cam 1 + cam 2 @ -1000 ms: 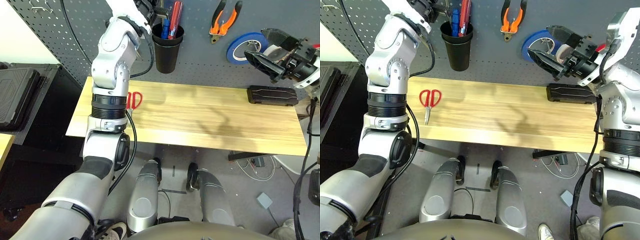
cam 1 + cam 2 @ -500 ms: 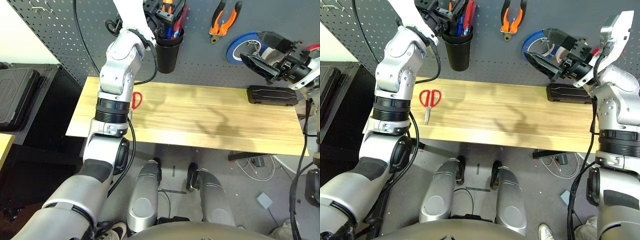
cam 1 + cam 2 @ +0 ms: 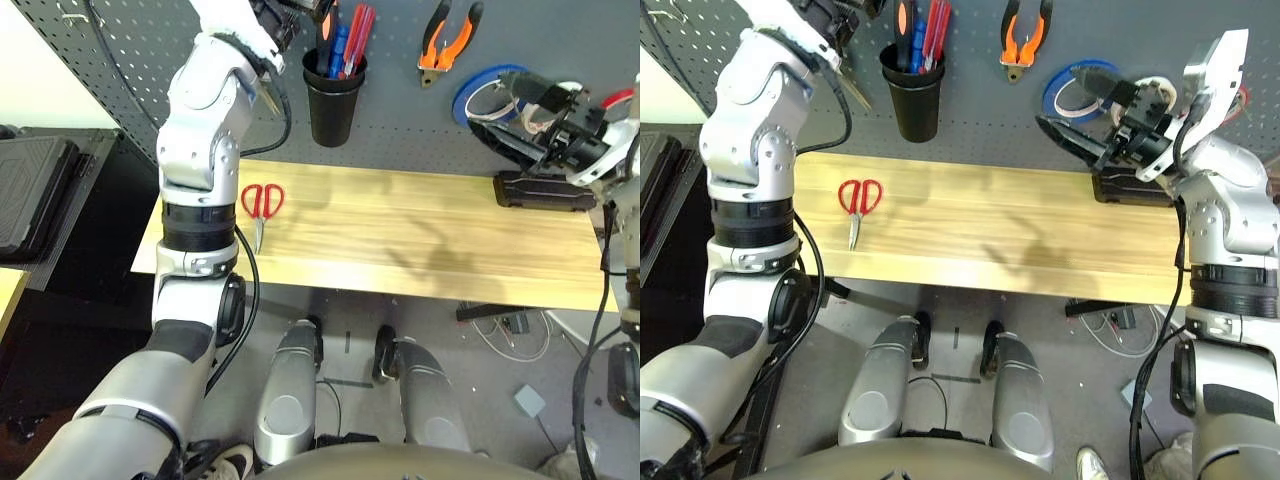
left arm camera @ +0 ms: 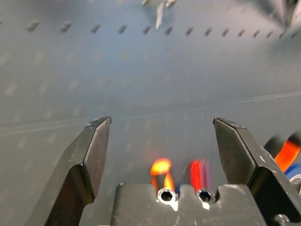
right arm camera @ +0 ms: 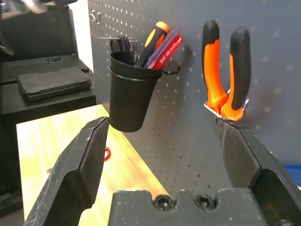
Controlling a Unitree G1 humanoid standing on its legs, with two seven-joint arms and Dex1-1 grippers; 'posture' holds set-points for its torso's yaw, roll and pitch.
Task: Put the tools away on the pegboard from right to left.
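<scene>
Both hands, left (image 4: pixel 160 141) and right (image 5: pixel 162 141), stand apart and empty. The red-handled scissors (image 3: pixel 259 205) lie at the worktop's (image 3: pixel 400 240) left. The pliers (image 3: pixel 448 40) hang at upper right on the pegboard (image 3: pixel 400 110).

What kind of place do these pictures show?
Probably a workshop or a robot test bench. A dark pegboard carries orange-and-black pliers, tape rolls and a black cup of screwdrivers above a wooden worktable, where red-handled scissors lie.

Red-handled scissors (image 3: pixel 261 205) lie flat on the table; pliers (image 3: pixel 448 38) hang on the pegboard (image 3: pixel 400 110).
</scene>
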